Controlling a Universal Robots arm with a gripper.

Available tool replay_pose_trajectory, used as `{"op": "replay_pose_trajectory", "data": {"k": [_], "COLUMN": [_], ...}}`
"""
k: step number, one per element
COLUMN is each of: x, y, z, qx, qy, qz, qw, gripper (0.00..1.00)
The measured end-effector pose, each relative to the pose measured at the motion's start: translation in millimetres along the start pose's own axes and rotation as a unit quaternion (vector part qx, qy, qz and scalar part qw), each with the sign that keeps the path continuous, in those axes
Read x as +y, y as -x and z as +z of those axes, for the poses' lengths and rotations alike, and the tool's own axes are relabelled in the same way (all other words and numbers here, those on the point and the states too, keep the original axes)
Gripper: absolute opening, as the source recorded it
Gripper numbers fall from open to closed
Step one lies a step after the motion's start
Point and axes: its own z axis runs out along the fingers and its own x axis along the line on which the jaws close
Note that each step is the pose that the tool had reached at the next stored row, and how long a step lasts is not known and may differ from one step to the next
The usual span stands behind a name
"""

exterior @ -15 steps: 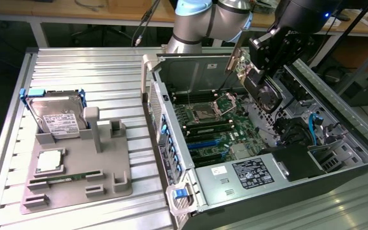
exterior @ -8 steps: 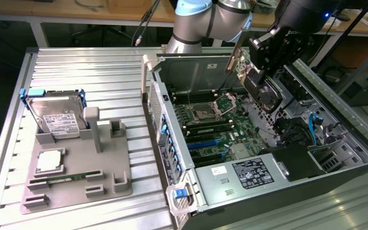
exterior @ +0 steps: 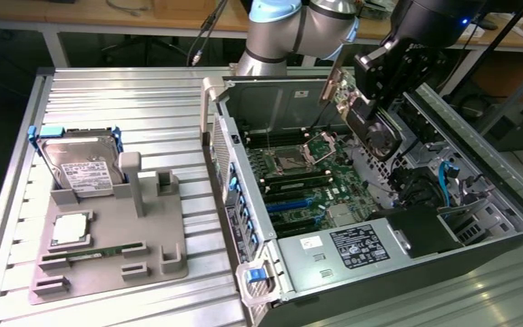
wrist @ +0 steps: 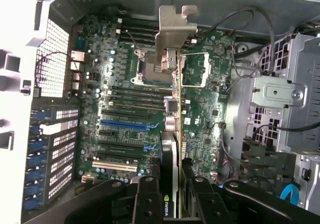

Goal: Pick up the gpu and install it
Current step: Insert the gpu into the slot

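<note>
Exterior view: the robot arm (exterior: 293, 30) reaches down from the far side over an open computer case (exterior: 280, 102) that lies on its side on the ribbed metal desk (exterior: 116, 102). The jaws are clamped on the gpu (exterior: 377, 131), one on each flat face. They hold it in the air above the motherboard (exterior: 302, 184), toward the exterior view's right of the processor socket (exterior: 293, 161). The card's silvery-beige bracket (exterior: 334, 85) points up and away toward the far wall of the case. The card is not seated in any slot, and the blue expansion slots (exterior: 289, 202) lie nearer the camera, apart from it. The power supply (exterior: 353, 248), with its dark label, sits at the near end of the case.

In the wrist view the gpu (wrist: 170, 154) is seen edge-on, running from between the black jaws out to its bracket (wrist: 175, 29). It crosses in front of the motherboard (wrist: 205, 129) and the socket (wrist: 192, 69). A blue slot (wrist: 125, 125) and a pale one (wrist: 114, 165) lie off to one side of the card, and a metal drive cage (wrist: 285, 99) lies off to the other.

On the exterior view's left, well apart from the case, a gray fixture (exterior: 116, 269) carries a hard drive (exterior: 84, 170) standing tilted, a processor chip (exterior: 69, 231) and a green memory stick (exterior: 98, 252).
</note>
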Motion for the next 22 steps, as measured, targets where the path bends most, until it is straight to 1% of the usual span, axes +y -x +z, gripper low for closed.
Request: {"op": "replay_pose_trajectory", "data": {"k": [9, 22], "x": [0.0, 0.0], "y": [0.0, 0.0], "z": [0.0, 0.0], "qx": [0.0010, 0.0022], "qy": [0.0006, 0.0012], "qz": [-0.022, -0.049], "qw": [0.9998, 0.9988], "gripper": [0.27, 0.27]}}
